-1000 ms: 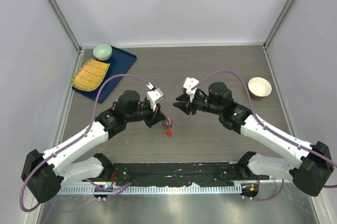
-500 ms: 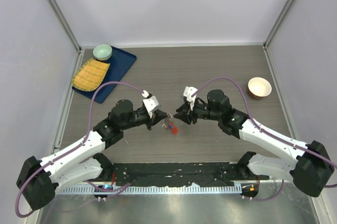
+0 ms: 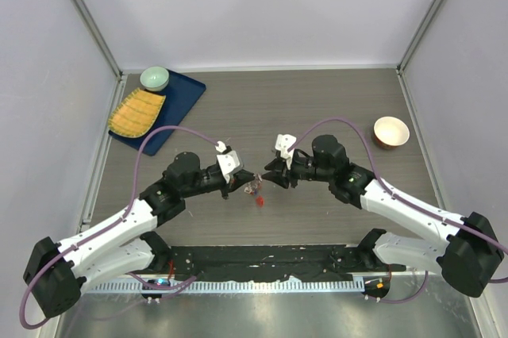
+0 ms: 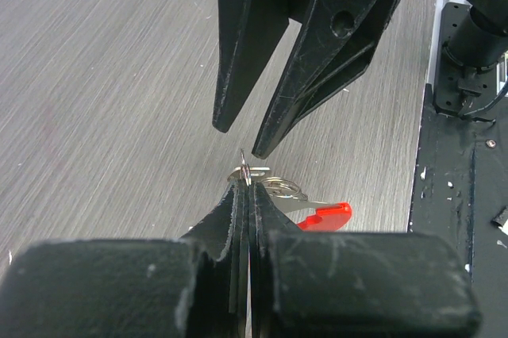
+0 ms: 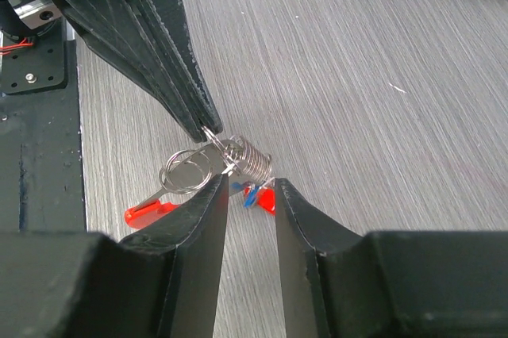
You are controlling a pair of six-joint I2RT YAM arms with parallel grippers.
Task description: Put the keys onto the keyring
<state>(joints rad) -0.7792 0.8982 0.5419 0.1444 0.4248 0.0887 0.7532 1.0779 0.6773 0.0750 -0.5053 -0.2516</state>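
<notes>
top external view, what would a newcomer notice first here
Two grippers facing tip to tip in the middle of the scene: the left gripper is pinched shut on the keyring, and the right gripper stands open just across from it. Next comes the blue tray at the far left.
</notes>
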